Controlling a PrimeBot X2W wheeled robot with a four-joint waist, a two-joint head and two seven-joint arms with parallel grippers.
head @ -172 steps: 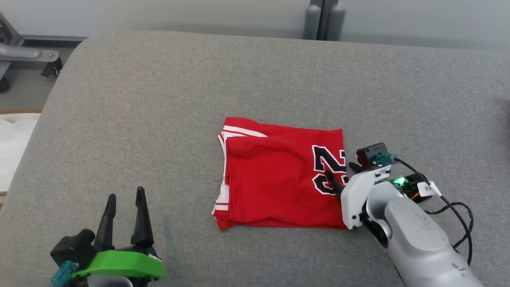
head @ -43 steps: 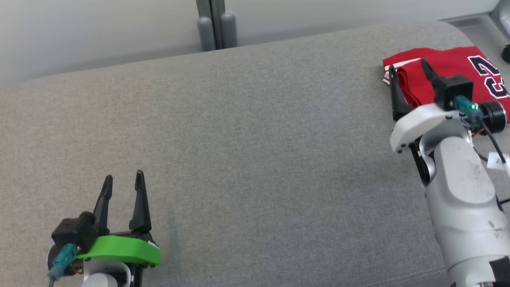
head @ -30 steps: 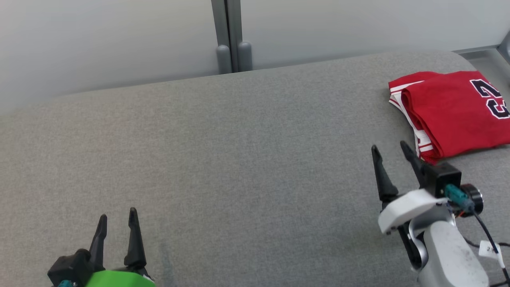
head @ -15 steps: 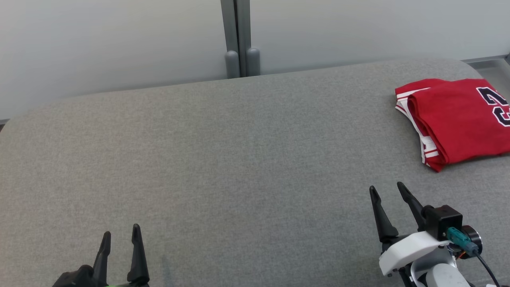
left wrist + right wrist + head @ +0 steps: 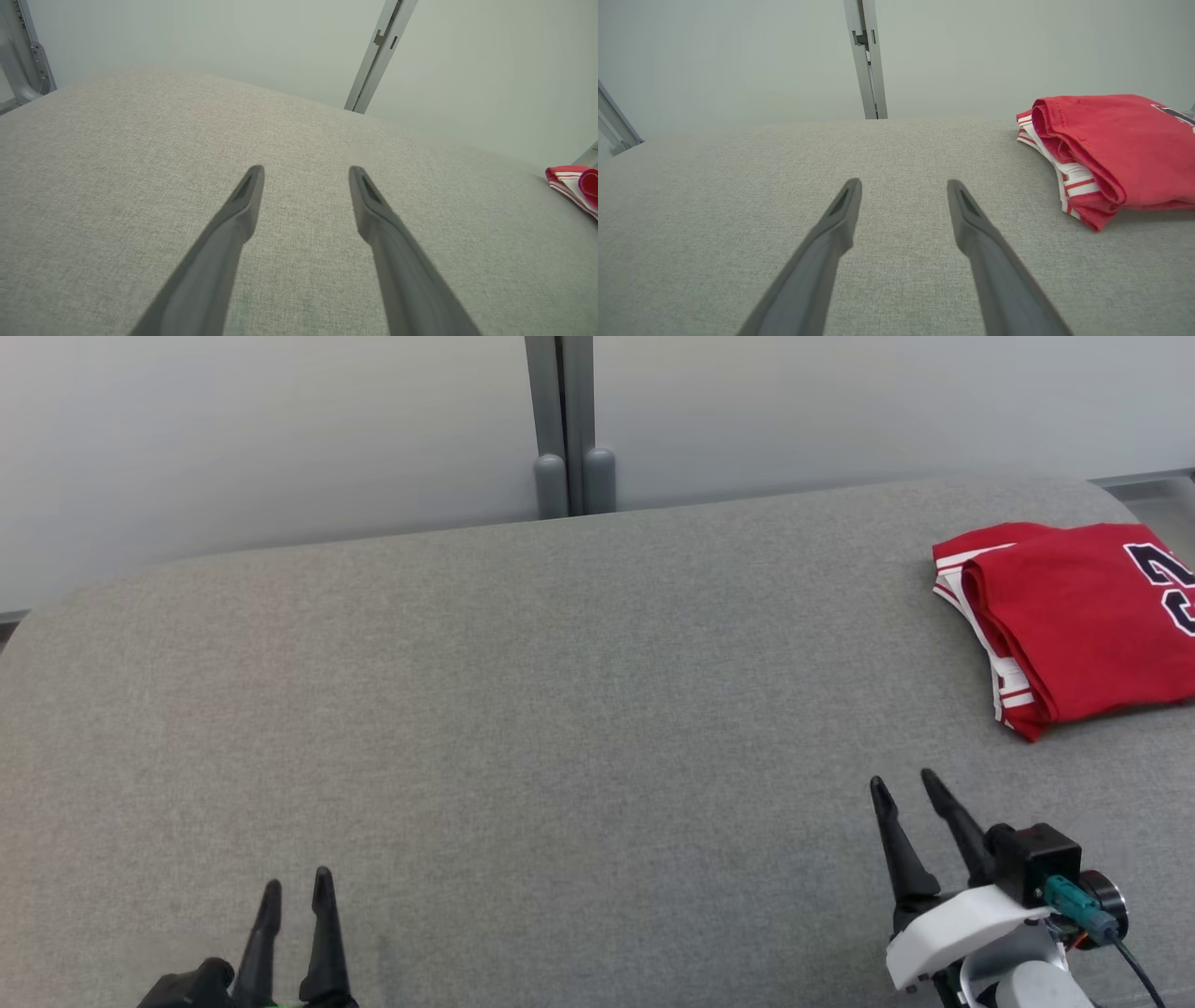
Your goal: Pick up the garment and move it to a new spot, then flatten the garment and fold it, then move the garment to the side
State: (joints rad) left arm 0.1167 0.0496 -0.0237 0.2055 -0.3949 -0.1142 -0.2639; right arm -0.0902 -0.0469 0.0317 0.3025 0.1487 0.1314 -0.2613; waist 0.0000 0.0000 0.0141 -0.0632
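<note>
1. Garment (image 5: 1083,616), red and folded, lies at two o'clock on the grey surface (image 5: 560,709), near its far right corner.
2. Right jaws, at five o'clock, stand parted and empty, apart from it.
3. Left jaws, at seven o'clock, likewise parted, empty.

Ahead of your left gripper (image 5: 298,880) and right gripper (image 5: 904,779), the grey cushion (image 5: 560,709) lies bare all the way back to the wall (image 5: 280,429). The folded red shirt (image 5: 1074,616) sits at the far right, well apart from the right gripper. A metal post (image 5: 569,429) stands behind the back edge.
</note>
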